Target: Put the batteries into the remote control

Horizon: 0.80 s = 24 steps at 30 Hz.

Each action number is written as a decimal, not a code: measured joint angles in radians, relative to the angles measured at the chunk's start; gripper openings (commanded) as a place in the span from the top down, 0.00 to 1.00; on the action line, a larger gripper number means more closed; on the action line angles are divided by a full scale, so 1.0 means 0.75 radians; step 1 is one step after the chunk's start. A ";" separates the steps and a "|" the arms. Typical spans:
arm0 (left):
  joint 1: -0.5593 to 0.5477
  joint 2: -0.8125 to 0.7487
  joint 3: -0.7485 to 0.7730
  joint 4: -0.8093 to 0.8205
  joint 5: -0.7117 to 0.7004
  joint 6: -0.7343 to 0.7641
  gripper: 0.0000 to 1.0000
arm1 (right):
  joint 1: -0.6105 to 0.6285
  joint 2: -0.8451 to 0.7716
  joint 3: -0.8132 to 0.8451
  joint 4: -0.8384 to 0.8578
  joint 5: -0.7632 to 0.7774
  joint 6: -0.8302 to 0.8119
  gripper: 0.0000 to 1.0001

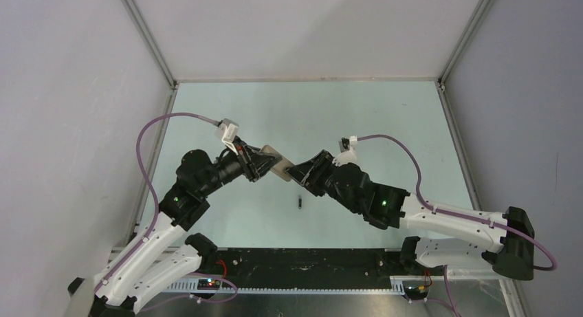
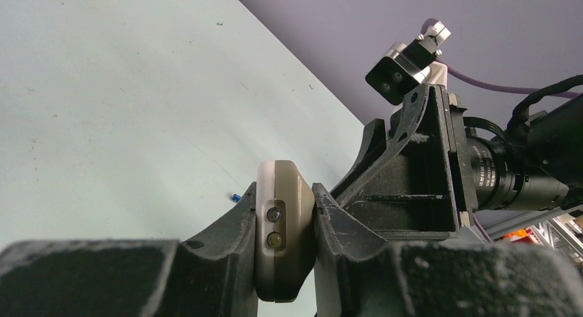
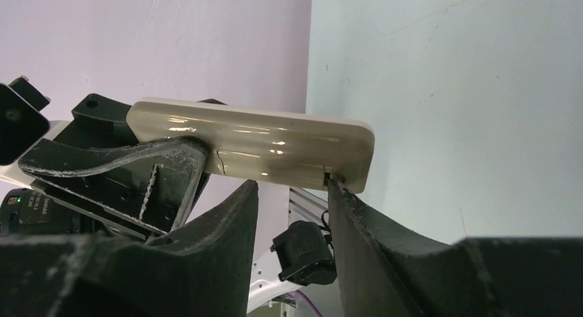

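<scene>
**Left arm held remote in the air, right gripper at its free end, both batteries on table**

Top external: the left gripper (image 1: 265, 163) was clamped on the small beige-grey oblong plastic remote control (image 1: 280, 167), held above the pale green tabletop (image 1: 357, 117) near mid-table. The right gripper (image 1: 302, 174) met it from the other side, with its tips right at the remote control's free end. A tiny dark cylindrical battery (image 1: 300, 202) lay on the tabletop just nearer the arm bases than the two grippers, apart from both. The blue battery could not be made out in this view.

Left wrist: the left gripper (image 2: 283, 197) was closed on the remote control (image 2: 282, 241), which stood edge-on between the black fingers (image 2: 230, 234), both pads pressed on its sides. Two small round emitters showed on its near end. A tiny bright blue cylindrical battery (image 2: 235, 197) lay on the tabletop (image 2: 124, 111) beyond the left finger, only partly visible. The right gripper (image 2: 405, 179) sat just behind the remote control, with a silver-and-black wrist camera (image 2: 402, 69) above it.

Right wrist: the remote control (image 3: 254, 141) ran crosswise above the right gripper (image 3: 292, 186), plain back facing the camera, with a cover seam visible. The right jaws were parted and nothing was between them. One black fingertip (image 3: 344, 200) touched the remote control's underside at its free end, while the other stood just below it; contact there could not be told. The left gripper's finger (image 3: 124, 172) gripped the remote control's far end.
</scene>
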 measured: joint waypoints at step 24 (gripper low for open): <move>0.003 -0.022 0.000 0.007 -0.013 0.024 1.00 | -0.007 0.037 0.003 -0.001 0.038 0.028 0.67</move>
